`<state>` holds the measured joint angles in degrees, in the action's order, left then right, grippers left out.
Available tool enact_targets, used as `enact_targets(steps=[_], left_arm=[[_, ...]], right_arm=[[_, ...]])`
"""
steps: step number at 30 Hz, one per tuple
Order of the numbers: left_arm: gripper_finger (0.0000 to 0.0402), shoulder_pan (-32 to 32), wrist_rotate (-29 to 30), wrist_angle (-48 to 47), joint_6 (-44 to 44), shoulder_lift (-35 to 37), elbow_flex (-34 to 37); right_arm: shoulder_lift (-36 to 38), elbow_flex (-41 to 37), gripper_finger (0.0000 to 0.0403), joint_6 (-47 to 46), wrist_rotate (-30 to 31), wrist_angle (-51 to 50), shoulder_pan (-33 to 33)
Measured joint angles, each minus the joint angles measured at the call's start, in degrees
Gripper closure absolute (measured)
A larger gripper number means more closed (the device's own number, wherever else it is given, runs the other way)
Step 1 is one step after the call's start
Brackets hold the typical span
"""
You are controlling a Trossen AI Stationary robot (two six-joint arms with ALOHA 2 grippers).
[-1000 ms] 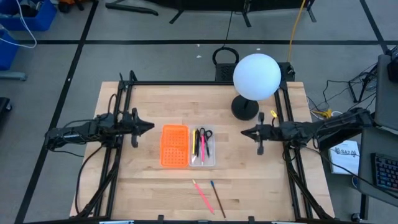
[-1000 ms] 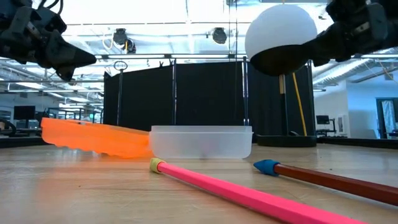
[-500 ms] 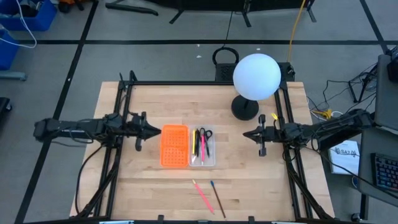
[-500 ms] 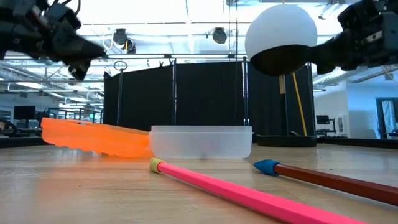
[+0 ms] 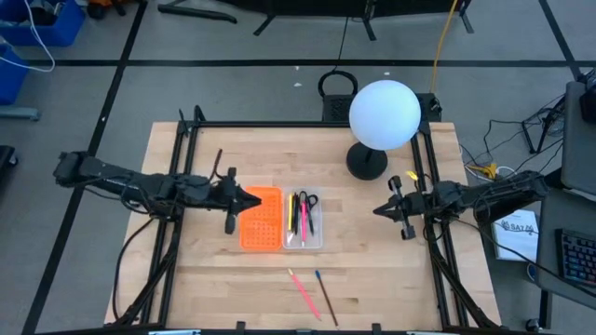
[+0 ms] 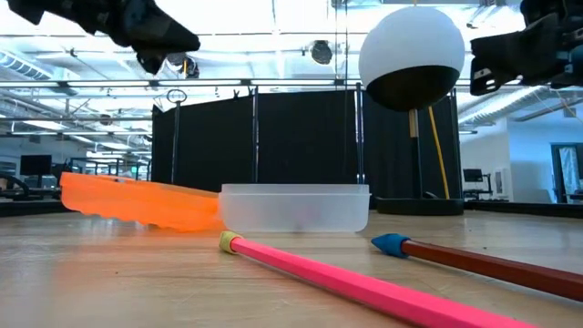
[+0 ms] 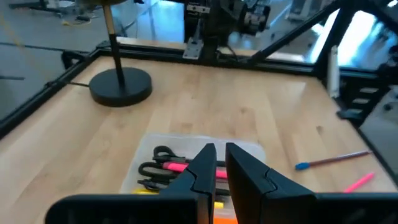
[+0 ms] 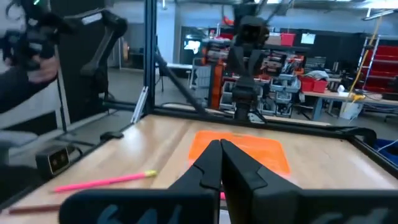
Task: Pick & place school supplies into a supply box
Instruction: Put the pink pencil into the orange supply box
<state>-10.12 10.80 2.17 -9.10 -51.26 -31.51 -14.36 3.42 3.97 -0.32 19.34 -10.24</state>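
The supply box lies open mid-table: its orange grid half [image 5: 262, 218] to the left, its clear tray [image 5: 315, 240] to the right. In the tray lie black-handled scissors [image 5: 308, 202] and several pens [image 5: 294, 216]. A pink pencil [image 5: 304, 291] and a brown pencil with a blue tip [image 5: 325, 292] lie on the table nearer the front edge. My left gripper [image 5: 256, 198] is slightly open and empty, in the air over the orange half's left edge. My right gripper [image 5: 377, 210] is shut and empty, in the air to the right of the tray.
A white globe lamp [image 5: 384, 113] stands on a black base [image 5: 366, 163] at the back right, behind my right gripper. Black frame rails [image 5: 177, 233] run along the table's left and right sides. Bare wood lies around the two loose pencils.
My left gripper has gone toward the table's right edge, from left of the box to over the orange half's left edge. My right gripper has drawn back a little toward the right and near edges, away from the tray. The left stays slightly open, the right shut. Box and pencils have not moved.
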Motion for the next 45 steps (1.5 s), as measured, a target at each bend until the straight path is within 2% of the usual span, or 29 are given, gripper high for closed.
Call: enact_targets(steps=[4,11,15,19,22,25,31,34,37,45], left_arm=[[0.036,-3.7,6.0,-6.8,-2.1,-6.1,-4.7],[0.036,-11.5,7.4,-15.3,-4.7,-22.1,-17.3],[0.036,-15.2,7.3,-21.4,-4.7,-31.6,-27.0],[0.0359,-17.2,6.4,-27.1,-5.0,-41.5,-40.2],[0.0359,-18.3,3.1,-34.5,-1.8,-49.7,-51.9],[0.0347,-18.8,2.5,-42.8,2.8,-58.1,-63.1],[0.0276,-18.9,2.5,-52.7,15.6,-71.4,-77.7],[0.0238,-18.9,-1.0,-58.1,19.7,-75.2,-81.8],[0.0212,-19.0,-1.8,-61.3,23.3,-76.6,-82.4],[0.0194,-18.8,-1.7,-61.8,23.6,-76.7,-80.4]], right_arm=[[6.1,0.0,0.0403,-2.8,0.0,-3.3,0.0],[13.3,0.0,0.0403,-5.5,-6.3,-5.0,0.0],[14.0,0.0,0.0403,-6.7,-6.4,-5.1,0.0],[13.9,0.0,0.0403,-7.2,-6.4,-5.6,0.0],[13.9,0.0,0.0403,-7.2,-6.4,-5.5,0.0],[13.9,0.0,0.0403,-7.1,-6.3,-5.7,0.0],[13.9,0.0,0.0403,-7.0,-6.0,-7.5,0.0],[13.9,0.0,0.0403,-6.8,-6.0,-8.5,0.0],[13.9,0.0,0.0403,-6.3,-6.0,-9.0,0.0],[13.9,-0.1,0.0403,-4.5,-6.0,-9.0,0.0]])
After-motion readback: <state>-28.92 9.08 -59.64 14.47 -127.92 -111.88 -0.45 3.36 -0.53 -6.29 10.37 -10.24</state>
